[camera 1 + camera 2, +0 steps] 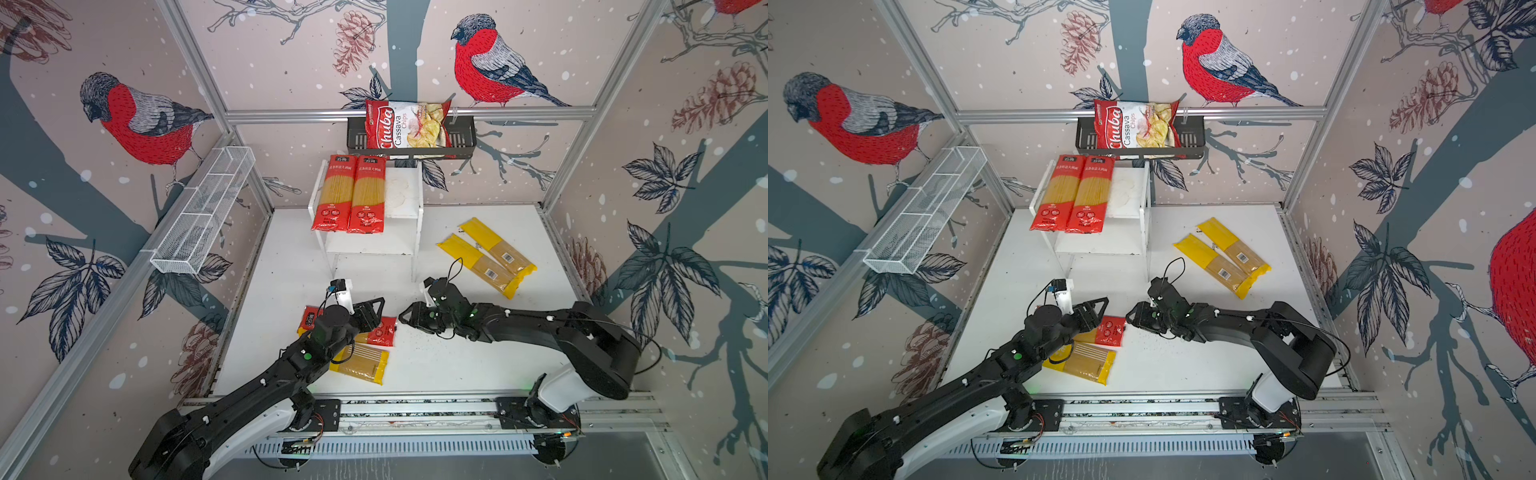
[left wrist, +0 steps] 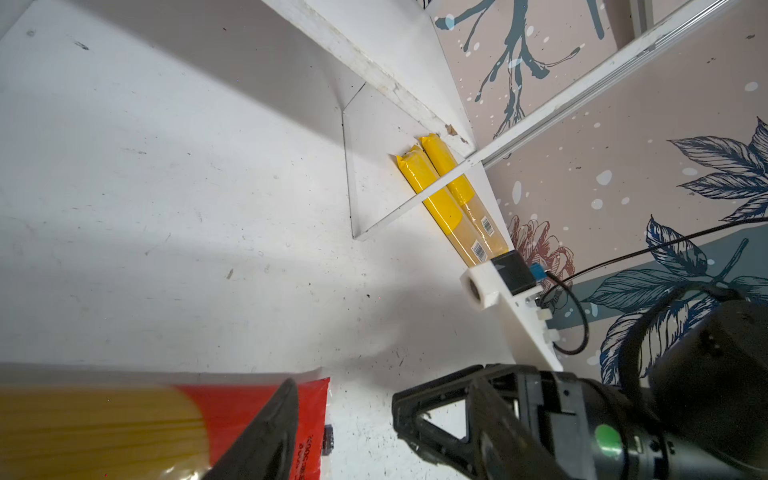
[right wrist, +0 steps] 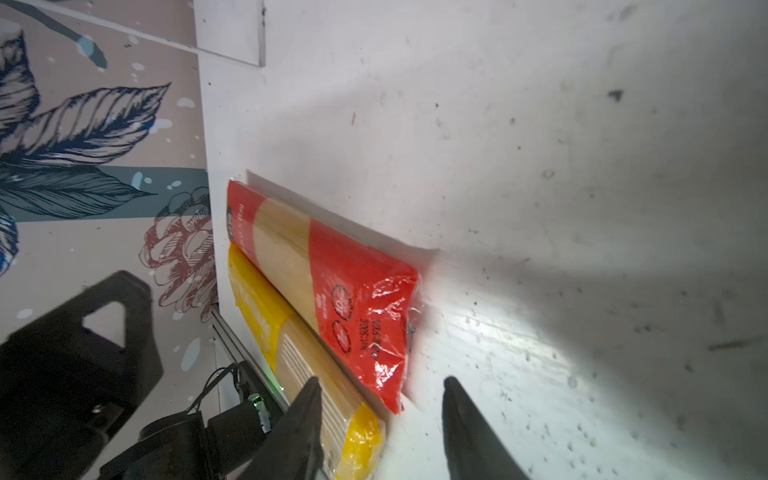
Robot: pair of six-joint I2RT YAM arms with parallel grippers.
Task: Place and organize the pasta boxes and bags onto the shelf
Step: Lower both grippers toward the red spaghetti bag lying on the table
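Note:
In both top views the white shelf (image 1: 405, 195) (image 1: 1127, 195) stands at the back with two red-ended pasta packets (image 1: 349, 195) lying side by side on its top board. A third red-ended packet (image 1: 382, 332) (image 3: 353, 299) lies on the table at the near left beside a yellow packet (image 1: 365, 365) (image 3: 307, 357). My left gripper (image 1: 374, 316) (image 2: 384, 380) is open, one finger over that red end (image 2: 232, 407). My right gripper (image 1: 409, 318) (image 3: 380, 382) faces it, open and empty, just short of the packets' ends. Two more yellow packets (image 1: 486, 257) (image 2: 440, 199) lie at the right.
A red-and-white chips bag (image 1: 409, 124) sits in a black wall basket (image 1: 461, 141) above the shelf. A white wire mesh tray (image 1: 203, 212) hangs on the left wall. The two grippers are close together, tip to tip. An aluminium rail (image 1: 415, 409) runs along the front.

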